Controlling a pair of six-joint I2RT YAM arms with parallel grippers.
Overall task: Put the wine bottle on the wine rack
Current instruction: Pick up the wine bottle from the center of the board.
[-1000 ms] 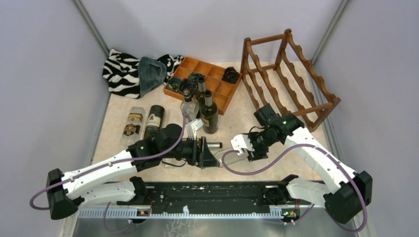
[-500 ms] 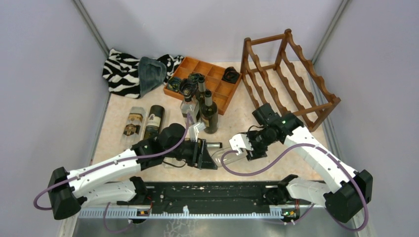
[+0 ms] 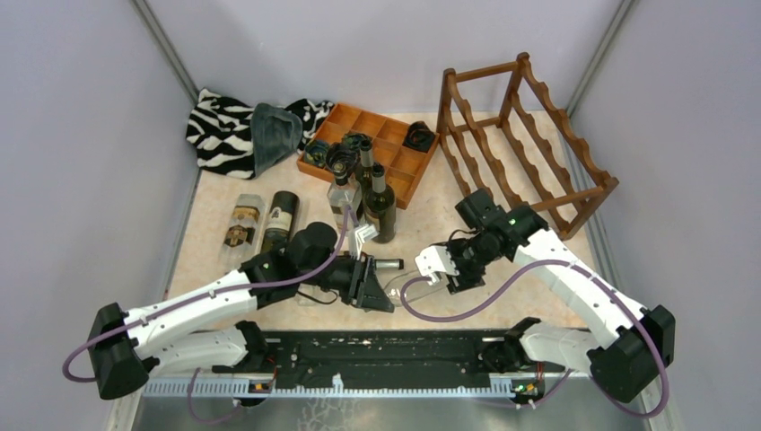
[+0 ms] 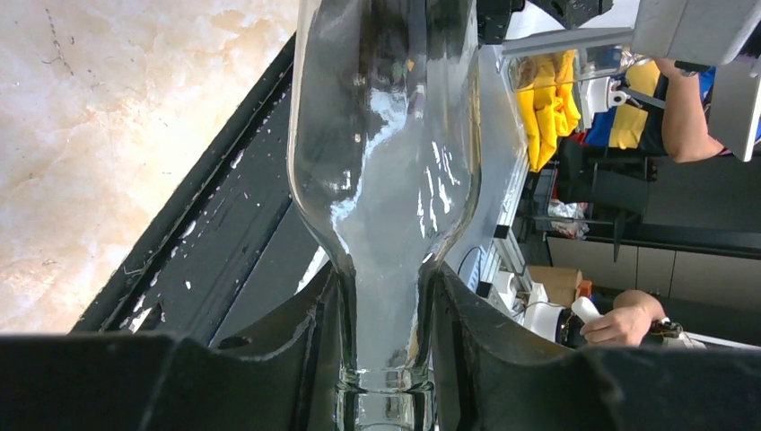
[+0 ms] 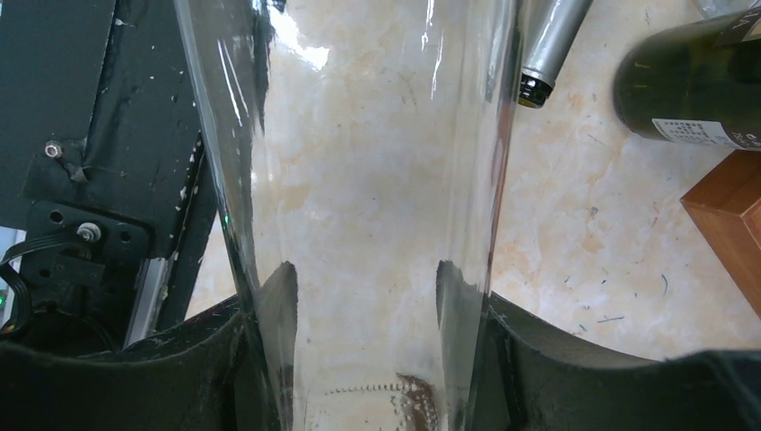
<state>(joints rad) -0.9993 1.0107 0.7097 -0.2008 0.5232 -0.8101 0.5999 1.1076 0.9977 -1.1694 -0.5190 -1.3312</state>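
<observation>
A clear glass wine bottle (image 3: 411,275) is held level well above the near table, between my two arms. My left gripper (image 3: 373,284) is shut on its thin neck; in the left wrist view the black fingers (image 4: 314,314) press both sides of the neck below the flaring shoulder (image 4: 386,135). My right gripper (image 3: 440,268) is shut on the wide body near the base, whose glass (image 5: 359,135) fills the space between the fingers (image 5: 502,341). The reddish-brown wine rack (image 3: 525,144) stands at the back right, well apart from the bottle.
An orange-brown compartment tray (image 3: 395,157) sits at the back centre, with three upright bottles (image 3: 381,211) in front of it. Two more bottles (image 3: 260,220) lie on the left. A foil-capped neck (image 3: 388,265) lies beside my left gripper. A zebra cloth (image 3: 220,130) is at the back left.
My left gripper's jaws have closed onto the clear bottle's neck, and the left arm has shifted slightly. The right arm has edged a little to the left with the bottle body.
</observation>
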